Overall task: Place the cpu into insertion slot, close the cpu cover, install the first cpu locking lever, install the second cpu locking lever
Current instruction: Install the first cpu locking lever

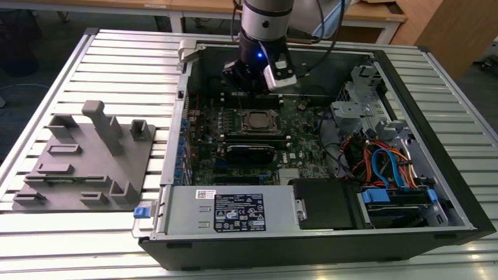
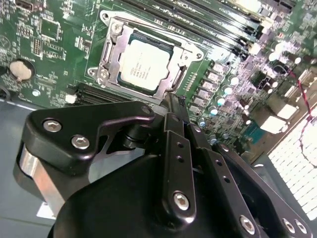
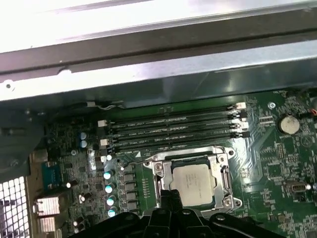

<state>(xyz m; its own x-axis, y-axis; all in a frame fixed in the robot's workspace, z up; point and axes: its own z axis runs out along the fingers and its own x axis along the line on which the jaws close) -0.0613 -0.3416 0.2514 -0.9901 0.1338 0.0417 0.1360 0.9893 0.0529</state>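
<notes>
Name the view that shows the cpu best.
The second wrist view: the cpu sits close, whole and unobstructed. The first wrist view shows it farther off; the exterior view shows it as a small grey square.

We see an open black computer case (image 1: 311, 249) on a slatted metal table (image 1: 125, 64), holding a grey labelled power-supply box (image 1: 233, 211) and blue and orange cables (image 1: 386, 166), with a grey moulded fixture (image 1: 78, 169) beside it on the exterior view's left.
</notes>
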